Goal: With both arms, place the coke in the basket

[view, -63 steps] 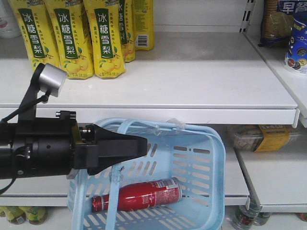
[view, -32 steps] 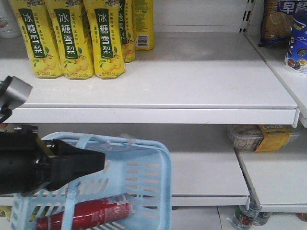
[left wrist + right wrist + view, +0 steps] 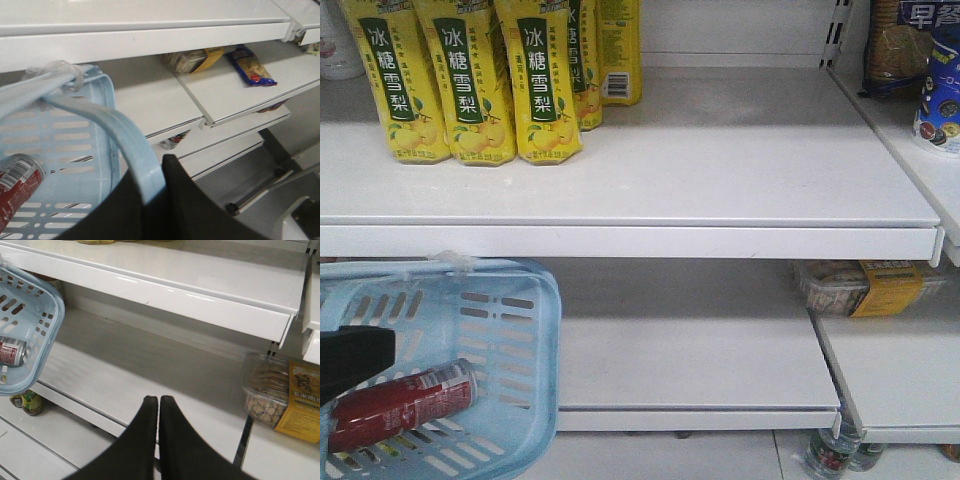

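The left gripper's (image 3: 152, 195) jaws clamp the basket's (image 3: 535, 330) hoop handle (image 3: 127, 145), the right gripper's (image 3: 159, 402) pressed together empty before white store shelves (image 3: 720, 170), with the coke (image 3: 405, 400) lying inside the basket, now carried further left than earlier.

matte blk wedge end effector (image 3: 158, 401)

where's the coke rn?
The coke lies on its side on the floor of the basket, at the front view's lower left, below the shelf of yellow bottles. The left gripper holds the basket's handle.
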### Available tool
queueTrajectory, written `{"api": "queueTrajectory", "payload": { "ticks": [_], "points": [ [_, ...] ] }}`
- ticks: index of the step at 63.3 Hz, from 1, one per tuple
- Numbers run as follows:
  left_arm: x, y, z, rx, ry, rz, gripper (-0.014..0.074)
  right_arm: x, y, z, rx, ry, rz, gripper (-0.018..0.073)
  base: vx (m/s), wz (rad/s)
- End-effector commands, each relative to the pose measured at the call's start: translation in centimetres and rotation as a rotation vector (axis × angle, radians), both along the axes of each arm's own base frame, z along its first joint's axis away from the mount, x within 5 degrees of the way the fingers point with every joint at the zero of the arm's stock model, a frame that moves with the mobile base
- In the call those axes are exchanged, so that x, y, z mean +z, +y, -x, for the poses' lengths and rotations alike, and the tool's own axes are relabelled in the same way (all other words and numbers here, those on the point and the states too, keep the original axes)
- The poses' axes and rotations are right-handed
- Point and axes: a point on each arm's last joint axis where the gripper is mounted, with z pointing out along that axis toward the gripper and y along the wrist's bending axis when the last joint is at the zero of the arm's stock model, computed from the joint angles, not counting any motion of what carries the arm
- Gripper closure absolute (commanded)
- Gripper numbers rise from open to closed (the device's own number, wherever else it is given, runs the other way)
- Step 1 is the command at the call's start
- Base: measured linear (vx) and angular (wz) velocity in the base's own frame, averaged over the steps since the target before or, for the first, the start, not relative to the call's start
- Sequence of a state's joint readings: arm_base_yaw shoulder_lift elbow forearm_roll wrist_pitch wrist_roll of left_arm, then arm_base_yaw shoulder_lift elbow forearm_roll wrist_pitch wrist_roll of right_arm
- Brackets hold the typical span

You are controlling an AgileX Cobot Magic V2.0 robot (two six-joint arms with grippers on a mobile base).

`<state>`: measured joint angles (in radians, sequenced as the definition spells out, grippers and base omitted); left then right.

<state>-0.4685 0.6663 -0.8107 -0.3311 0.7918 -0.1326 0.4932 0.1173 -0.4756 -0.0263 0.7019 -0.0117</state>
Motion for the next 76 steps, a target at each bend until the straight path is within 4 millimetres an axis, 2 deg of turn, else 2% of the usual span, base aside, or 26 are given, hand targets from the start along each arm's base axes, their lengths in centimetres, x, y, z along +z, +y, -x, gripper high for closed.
{"api": "queueTrajectory", "payload": {
  "ticks": [1,14,31,48,54,66,76],
  "points": [
    [0.4,0.7,-0.1,0.051,-0.160,0.018,0.0603,1.3,0.0,-0.1,-0.005,-0.078,-0.028,0.0564,0.00,0.00],
    [-5.4,1.9,0.8,0.100,-0.233,-0.033,0.0603,1.3,0.0,-0.1,-0.005,-0.078,-0.028,0.0564,0.00,0.00],
    [-11.5,3.3,2.6,0.154,-0.359,0.032,0.0603,1.3,0.0,-0.1,-0.005,-0.078,-0.028,0.0564,0.00,0.00],
    [-17.8,4.0,3.9,0.164,-0.340,0.025,0.0603,1.3,0.0,-0.1,-0.005,-0.078,-0.028,0.0564,0.00,0.00],
    [-18.6,4.2,4.3,0.161,-0.330,0.011,0.0603,1.3,0.0,-0.1,-0.005,-0.078,-0.028,0.0564,0.00,0.01],
    [-18.1,4.8,4.5,0.171,-0.474,-0.051,0.0603,1.3,0.0,-0.1,-0.005,-0.078,-0.028,0.0564,0.00,0.01],
    [-18.1,5.1,4.4,0.201,-0.498,-0.089,0.0603,1.2,0.0,-0.1,-0.005,-0.078,-0.027,0.0564,0.00,0.00]
  ]
}}
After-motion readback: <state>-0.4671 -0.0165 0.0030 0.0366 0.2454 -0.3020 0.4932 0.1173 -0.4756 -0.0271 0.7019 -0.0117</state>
